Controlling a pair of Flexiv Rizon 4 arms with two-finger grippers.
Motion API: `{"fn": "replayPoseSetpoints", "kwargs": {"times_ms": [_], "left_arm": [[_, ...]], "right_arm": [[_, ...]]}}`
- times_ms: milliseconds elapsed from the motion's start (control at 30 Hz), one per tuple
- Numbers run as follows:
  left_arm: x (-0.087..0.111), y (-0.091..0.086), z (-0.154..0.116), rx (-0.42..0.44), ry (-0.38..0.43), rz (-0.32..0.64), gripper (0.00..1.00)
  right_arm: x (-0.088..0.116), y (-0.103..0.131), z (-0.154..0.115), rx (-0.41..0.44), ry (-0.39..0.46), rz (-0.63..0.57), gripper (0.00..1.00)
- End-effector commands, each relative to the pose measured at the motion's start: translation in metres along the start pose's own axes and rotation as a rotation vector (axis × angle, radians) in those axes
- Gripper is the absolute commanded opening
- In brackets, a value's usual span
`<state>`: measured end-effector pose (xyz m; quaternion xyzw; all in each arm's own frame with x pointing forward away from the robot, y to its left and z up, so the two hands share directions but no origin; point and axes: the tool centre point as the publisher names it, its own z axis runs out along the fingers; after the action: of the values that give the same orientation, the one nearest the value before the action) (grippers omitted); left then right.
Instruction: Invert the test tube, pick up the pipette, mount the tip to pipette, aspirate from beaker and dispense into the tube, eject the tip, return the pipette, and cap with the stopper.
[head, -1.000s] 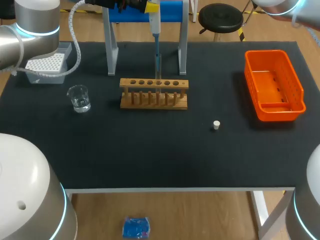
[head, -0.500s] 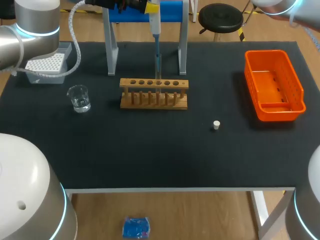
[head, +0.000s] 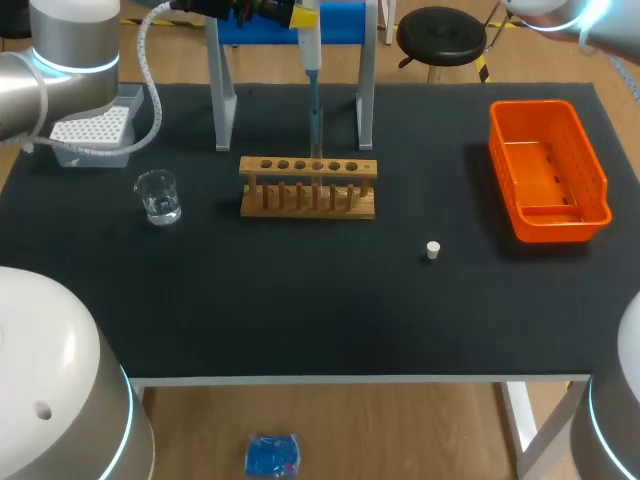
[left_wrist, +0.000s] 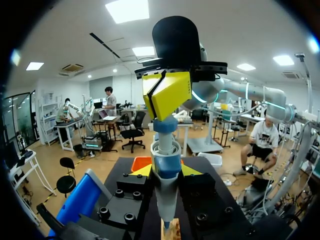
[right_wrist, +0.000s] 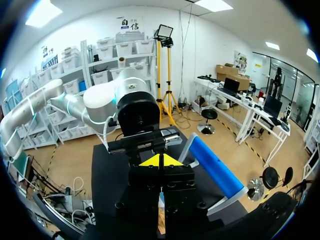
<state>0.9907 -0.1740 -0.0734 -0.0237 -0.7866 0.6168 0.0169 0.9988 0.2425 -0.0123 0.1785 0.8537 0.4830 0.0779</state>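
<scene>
Nearest you on the table (head: 300, 300), the white stopper (head: 432, 250) lies alone on the dark mat, right of the middle and well apart from everything else. Further back on the left stands the beaker (head: 158, 196), upright, with clear liquid in its bottom. The wooden rack (head: 308, 187) sits mid-table, level with the beaker. The orange bin (head: 547, 225) lies along the right side. The tip box (head: 92, 128) sits at the far left edge, under your left arm.

At the far edge the blue stand (head: 345, 20) rises behind the rack. Between its legs the pipette (head: 311, 60) hangs upright. Its tip points down at the rack and seems to enter a tube (head: 319, 140) standing there, though the two are hard to tell apart from above.

Your left tool (left_wrist: 165, 172) is clamped on the pipette's body, a yellow tip on either side. Your right tool (right_wrist: 160, 161) has its fingers together. In the left wrist view it sits right on the pipette's blue top end, facing the left tool from above.
</scene>
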Motion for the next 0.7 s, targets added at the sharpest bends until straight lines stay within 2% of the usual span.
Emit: {"fn": "replayPoseSetpoints", "kwargs": {"times_ms": [33, 700], "left_arm": [[-0.001, -0.003, -0.001, 0.001, 0.002, 0.001, 0.00], [-0.001, -0.003, -0.001, 0.001, 0.002, 0.001, 0.00]], "right_arm": [[-0.001, -0.004, 0.004, 0.007, 0.000, 0.000, 0.00], [0.001, -0.024, 0.013, 0.027, 0.015, 0.029, 0.00]]}}
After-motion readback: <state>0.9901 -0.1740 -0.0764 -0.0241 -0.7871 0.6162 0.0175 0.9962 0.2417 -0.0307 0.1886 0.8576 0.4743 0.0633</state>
